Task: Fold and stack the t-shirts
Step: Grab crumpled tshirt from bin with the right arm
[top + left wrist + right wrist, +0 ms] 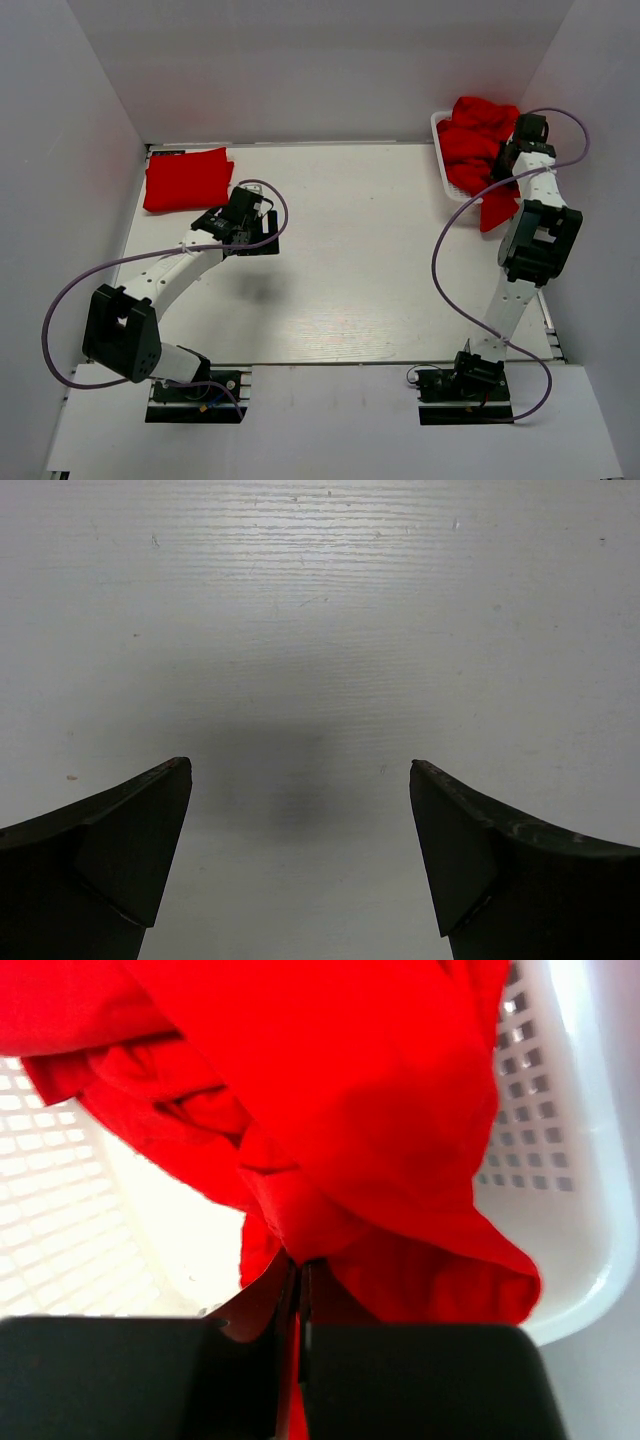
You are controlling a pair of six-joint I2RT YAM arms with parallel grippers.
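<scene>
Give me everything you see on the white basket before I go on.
The white basket looks like plastic, with lattice walls of square holes and a smooth rim. It stands upright at the far right corner of the table. Crumpled red t-shirts fill it, and one drapes over its near edge. The right gripper is shut on that cloth at the basket.

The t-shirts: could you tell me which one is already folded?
The t-shirt at the table's far-left corner, a flat rectangle; the other t-shirts lie crumpled in the basket.
</scene>
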